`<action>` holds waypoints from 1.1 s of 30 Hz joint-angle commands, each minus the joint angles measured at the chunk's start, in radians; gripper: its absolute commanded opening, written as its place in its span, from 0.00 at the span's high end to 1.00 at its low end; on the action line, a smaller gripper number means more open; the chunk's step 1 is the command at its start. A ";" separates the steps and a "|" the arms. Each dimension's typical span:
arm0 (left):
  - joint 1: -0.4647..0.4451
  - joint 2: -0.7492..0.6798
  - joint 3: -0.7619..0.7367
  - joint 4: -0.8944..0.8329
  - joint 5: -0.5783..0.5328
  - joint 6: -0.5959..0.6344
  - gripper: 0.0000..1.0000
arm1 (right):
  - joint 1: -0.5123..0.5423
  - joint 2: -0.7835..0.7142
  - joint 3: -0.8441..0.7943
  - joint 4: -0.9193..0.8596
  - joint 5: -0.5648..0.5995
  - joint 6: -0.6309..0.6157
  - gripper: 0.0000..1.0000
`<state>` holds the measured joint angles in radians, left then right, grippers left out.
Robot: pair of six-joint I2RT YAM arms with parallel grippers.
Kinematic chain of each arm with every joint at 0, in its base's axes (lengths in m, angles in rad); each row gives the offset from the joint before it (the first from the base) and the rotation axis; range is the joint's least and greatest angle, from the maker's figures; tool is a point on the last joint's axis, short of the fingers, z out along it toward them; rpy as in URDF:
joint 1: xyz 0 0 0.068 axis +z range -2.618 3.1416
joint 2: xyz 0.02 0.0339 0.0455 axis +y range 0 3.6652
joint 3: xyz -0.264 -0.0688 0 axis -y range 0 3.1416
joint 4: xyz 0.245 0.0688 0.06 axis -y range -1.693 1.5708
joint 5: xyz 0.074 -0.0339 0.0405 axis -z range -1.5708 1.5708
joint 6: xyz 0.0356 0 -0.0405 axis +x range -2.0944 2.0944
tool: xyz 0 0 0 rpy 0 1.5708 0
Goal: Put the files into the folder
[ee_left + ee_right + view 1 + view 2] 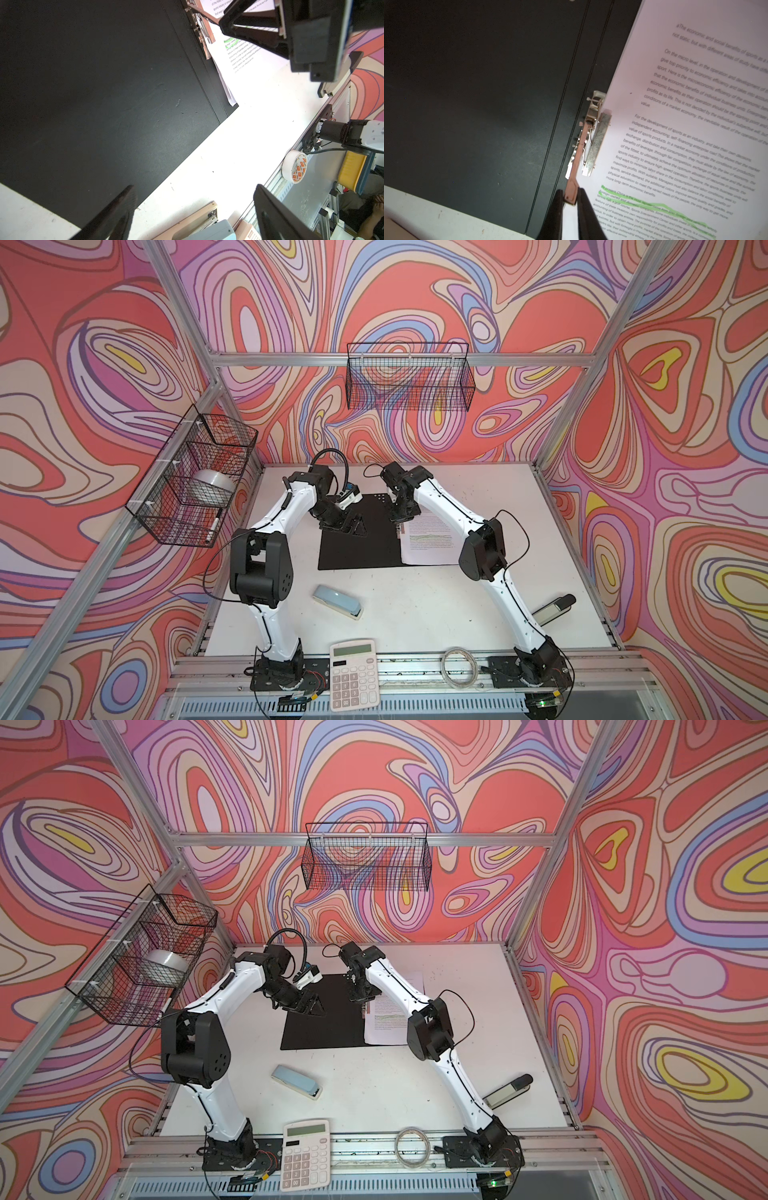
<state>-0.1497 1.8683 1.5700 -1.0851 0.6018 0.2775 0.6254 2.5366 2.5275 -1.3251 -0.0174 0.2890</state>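
Note:
The folder (pixel 357 549) (pixel 320 1029) lies open on the table, black inside up. The files (pixel 428 543) (pixel 388 1023), white sheets with small print and green highlighting, lie on its right half. In the right wrist view a metal clamp (pixel 598 143) rests on the edge of the files (pixel 695 124) beside the folder's spine. A copper-coloured clamp lever (pixel 579 149) stands up from it, and my right gripper (pixel 571 194) (pixel 399 522) is shut on the lever's end. My left gripper (pixel 194 187) (pixel 353 526) hangs open over the folder's (pixel 104 93) left half, holding nothing.
A grey-blue stapler (pixel 337 601) lies in front of the folder. A white calculator (pixel 354 674) and a tape roll (pixel 459 662) sit on the front rail, a grey and black tool (pixel 555 609) at the right edge. Wire baskets (pixel 409 377) (pixel 195 475) hang on the walls.

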 commanded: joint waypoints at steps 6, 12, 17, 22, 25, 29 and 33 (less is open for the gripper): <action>0.002 0.011 -0.027 -0.016 -0.013 0.006 0.11 | 0.002 0.013 -0.004 -0.034 0.053 -0.033 0.83; 0.002 -0.003 -0.048 0.003 -0.020 -0.006 0.12 | 0.000 0.009 0.016 -0.030 0.042 -0.031 0.83; 0.002 -0.015 -0.034 -0.013 -0.017 -0.007 0.12 | 0.000 -0.031 0.029 -0.008 0.004 -0.022 0.82; 0.002 -0.022 -0.035 -0.019 -0.008 -0.009 0.12 | 0.000 -0.081 0.018 -0.001 -0.007 -0.008 0.81; 0.002 -0.022 -0.036 -0.025 -0.004 -0.007 0.12 | 0.000 -0.103 0.003 0.021 -0.012 -0.003 0.81; 0.002 -0.026 -0.041 -0.021 -0.007 -0.007 0.13 | 0.000 -0.087 0.020 0.033 -0.024 -0.002 0.80; 0.002 -0.025 -0.044 -0.016 -0.011 -0.011 0.13 | 0.000 -0.049 0.038 0.047 -0.022 -0.007 0.81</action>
<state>-0.1497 1.8675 1.5234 -1.0740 0.5831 0.2584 0.6250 2.4744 2.5469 -1.2972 -0.0349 0.2787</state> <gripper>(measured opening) 0.875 0.193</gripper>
